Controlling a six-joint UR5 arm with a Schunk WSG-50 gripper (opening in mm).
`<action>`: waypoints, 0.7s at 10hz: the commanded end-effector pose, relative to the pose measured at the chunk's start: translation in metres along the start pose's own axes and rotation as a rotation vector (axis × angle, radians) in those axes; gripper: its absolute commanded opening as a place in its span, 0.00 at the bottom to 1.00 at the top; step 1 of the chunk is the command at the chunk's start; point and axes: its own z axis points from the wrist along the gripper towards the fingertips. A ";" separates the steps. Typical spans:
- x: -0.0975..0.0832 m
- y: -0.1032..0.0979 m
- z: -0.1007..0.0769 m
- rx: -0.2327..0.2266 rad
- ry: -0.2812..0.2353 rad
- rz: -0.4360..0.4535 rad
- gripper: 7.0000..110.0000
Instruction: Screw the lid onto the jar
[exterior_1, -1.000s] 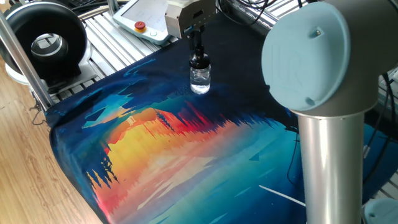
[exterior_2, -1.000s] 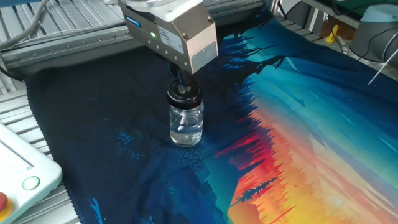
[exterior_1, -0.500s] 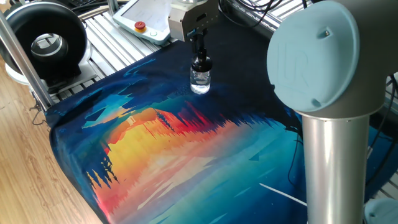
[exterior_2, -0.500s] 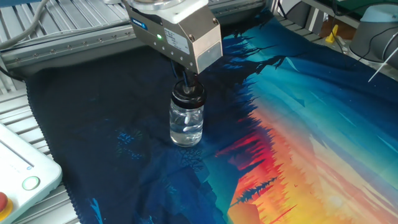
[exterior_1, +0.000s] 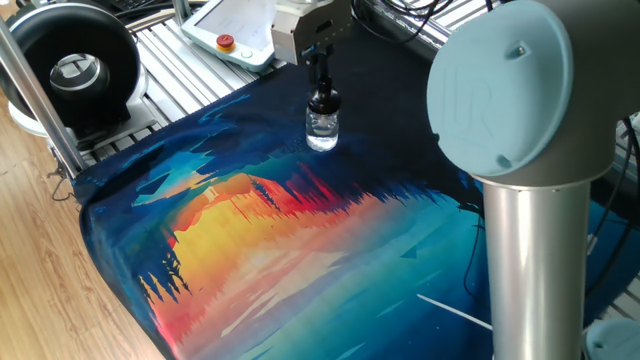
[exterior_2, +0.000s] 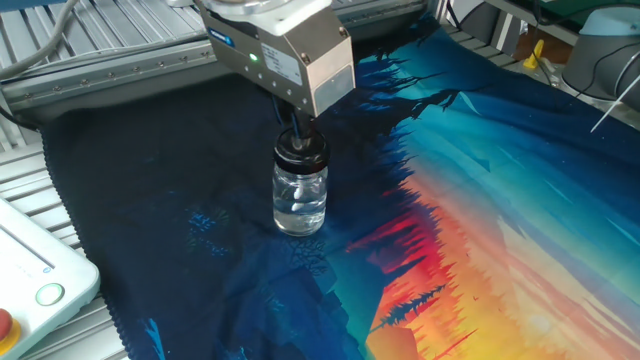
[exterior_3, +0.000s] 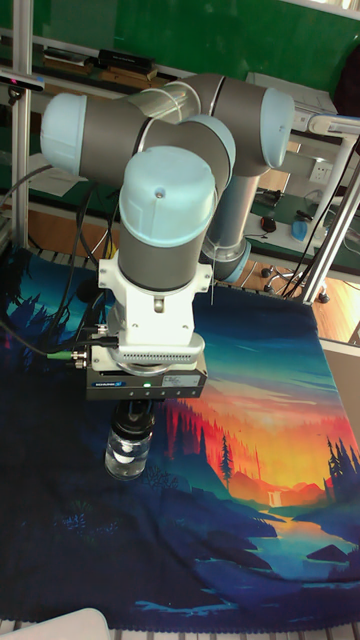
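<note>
My gripper (exterior_2: 300, 132) points straight down over the jar (exterior_2: 299, 199), and its dark fingers (exterior_1: 320, 72) are closed around the lid (exterior_2: 300, 152), a wide black cap that sits on the jar's wide mouth. The jar itself, a squat clear glass bottle (exterior_1: 322, 126), stands upright on the dark, near-black part of the printed cloth (exterior_2: 520, 200), close to where the blue and orange forest-sunset picture begins. In the tall fixed view my own wrist and the grey gripper body (exterior_3: 146, 380) leave the lid in view, with the glass (exterior_3: 128, 452) below it; whether the cap is fully seated on the threads I cannot tell. Beyond the cloth's edge, on the slatted metal table (exterior_1: 170, 45), lies a white pendant (exterior_1: 232, 28) with a red round button (exterior_1: 227, 42), and farther left stands a large black ring-shaped device (exterior_1: 75, 65), both well apart from the jar.
</note>
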 end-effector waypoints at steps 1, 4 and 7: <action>-0.009 0.004 0.003 -0.021 -0.019 -0.002 0.00; -0.006 0.003 0.006 -0.020 -0.013 -0.005 0.00; 0.000 0.003 -0.002 -0.022 0.001 -0.003 0.00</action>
